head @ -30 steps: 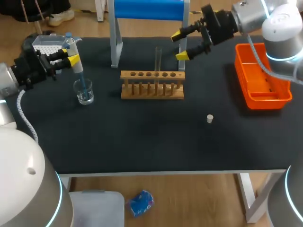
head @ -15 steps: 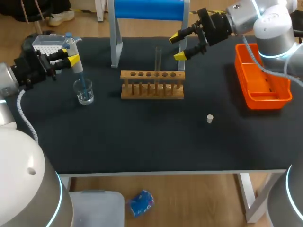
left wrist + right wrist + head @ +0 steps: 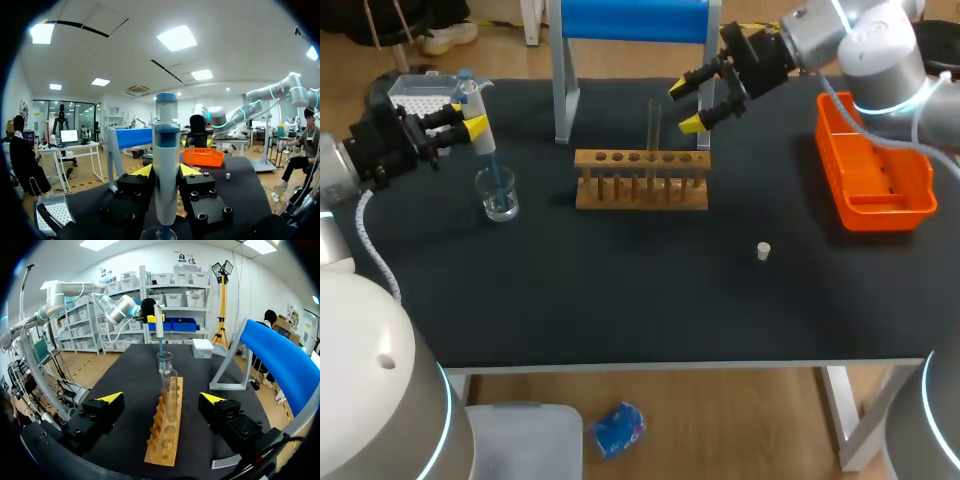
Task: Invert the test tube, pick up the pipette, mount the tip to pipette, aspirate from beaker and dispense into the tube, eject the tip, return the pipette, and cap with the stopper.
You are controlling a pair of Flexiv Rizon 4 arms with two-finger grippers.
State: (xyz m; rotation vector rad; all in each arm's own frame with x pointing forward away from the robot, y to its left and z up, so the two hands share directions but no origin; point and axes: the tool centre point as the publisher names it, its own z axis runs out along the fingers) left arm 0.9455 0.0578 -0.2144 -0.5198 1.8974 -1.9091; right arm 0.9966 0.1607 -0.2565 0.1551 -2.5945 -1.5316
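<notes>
Clamping pipette (image 3: 166, 170) upright, left hand (image 3: 466, 118) over beaker (image 3: 500, 197)

A dark tabletop (image 3: 620, 300) carries a wooden rack (image 3: 641, 190) with a row of round holes, near its middle. Just behind the rack stands a frame (image 3: 632, 20) with grey metal legs and a blue top panel. An orange bin (image 3: 880, 215) sits well apart, toward the right edge.

A dark table (image 3: 620, 300) carries a wooden rack (image 3: 641, 185). Left of the rack stand a beaker (image 3: 501, 203) and, farther back, a tip box (image 3: 418, 95). To the rack's right is an orange tray (image 3: 873, 165), in front of it to the right a white stopper (image 3: 764, 251), and behind it a blue stand (image 3: 633, 20).
</notes>
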